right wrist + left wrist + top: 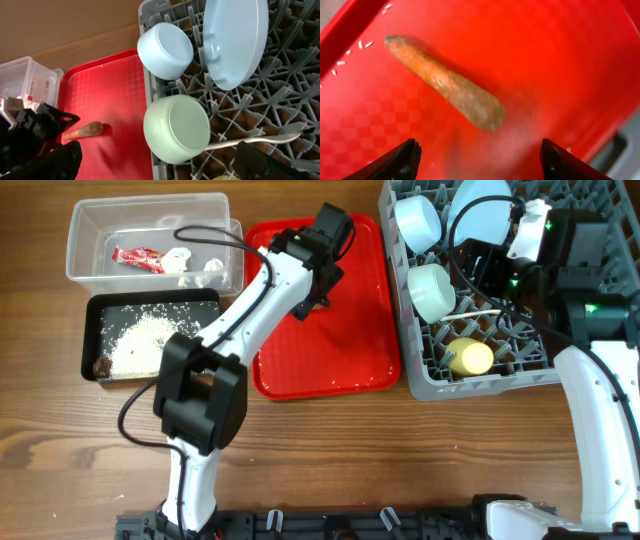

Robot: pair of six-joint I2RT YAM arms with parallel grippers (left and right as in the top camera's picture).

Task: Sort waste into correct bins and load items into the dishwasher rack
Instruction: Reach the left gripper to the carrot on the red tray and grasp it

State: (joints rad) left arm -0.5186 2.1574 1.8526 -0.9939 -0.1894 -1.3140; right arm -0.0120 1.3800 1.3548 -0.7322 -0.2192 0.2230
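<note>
The left gripper (479, 152) hangs over the red serving tray (360, 330) with its fingers (410, 156) spread wide and nothing between them. The carrot (451, 86) lies flat on the tray surface just ahead of the fingertips, set diagonally in the left wrist view, and no finger touches it. A few loose rice grains (350, 50) lie on the tray near its raised rim, beside the carrot's thin end. The clear tub (85, 220) stands at the far left of the table and holds the red wrapper (138, 257) and crumpled tissue (180, 262). The black tray (92, 340) sits directly in front of the tub and holds a spread of white rice (145, 335) and a small brown scrap (102, 364) in its near left corner. The grey rack (480, 385) stands to the right of the red tray. It holds the plate (480, 215) on edge between the pegs, one bowl (418, 222) beside the plate, a second bowl (432, 290) nearer the front, the yellow cup (470, 358) and the white spoon (255, 140), which lies across the pegs beside the second bowl. The right gripper (158, 148) is positioned above the rack with its fingers spread apart and empty.
</note>
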